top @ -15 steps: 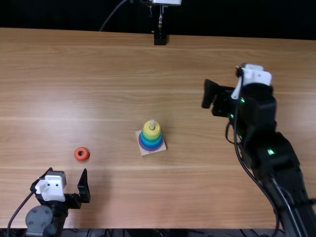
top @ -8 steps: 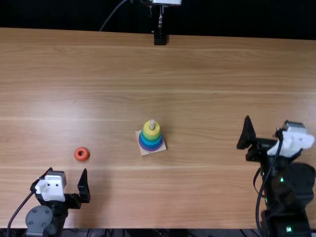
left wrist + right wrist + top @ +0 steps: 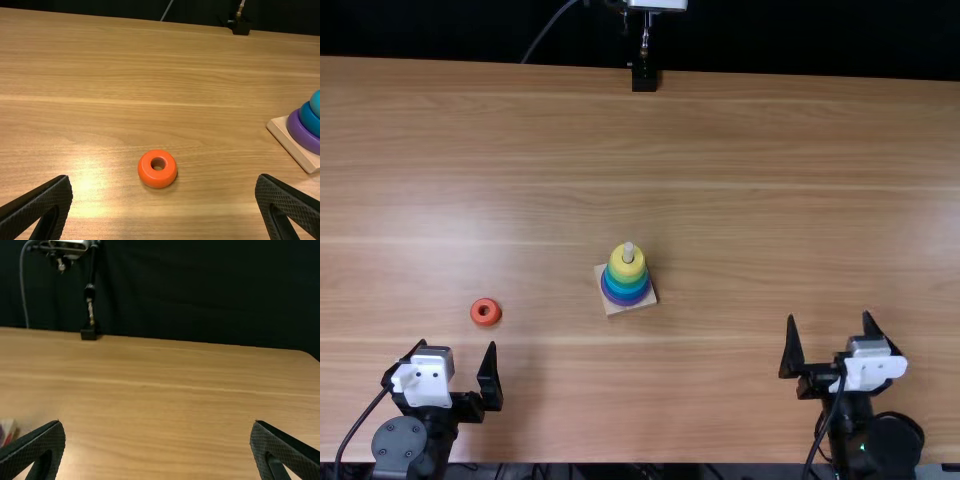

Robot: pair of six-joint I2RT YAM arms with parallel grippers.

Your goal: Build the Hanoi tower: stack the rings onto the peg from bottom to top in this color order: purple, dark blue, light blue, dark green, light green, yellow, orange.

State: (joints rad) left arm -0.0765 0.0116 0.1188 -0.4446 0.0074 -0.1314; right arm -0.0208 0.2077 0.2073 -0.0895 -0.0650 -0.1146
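Left pincer [image 3: 457, 345] and right pincer [image 3: 829, 317] both spread open, near edge of bench [image 3: 720, 130]. Orange ring [image 3: 486, 320] flat, near left one. Yellow ring [image 3: 627, 271] tops peg [image 3: 629, 252] stack.

Wooden table [image 3: 720, 140], dark cloth [image 3: 210, 295] behind, stand [image 3: 89, 333] at far edge, cable [image 3: 22, 285]

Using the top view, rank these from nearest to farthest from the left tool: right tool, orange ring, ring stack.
1. Orange ring, just beyond the left tool, lying alone.
2. Ring stack, farther right, near the middle.
3. Right tool, well over to the right.
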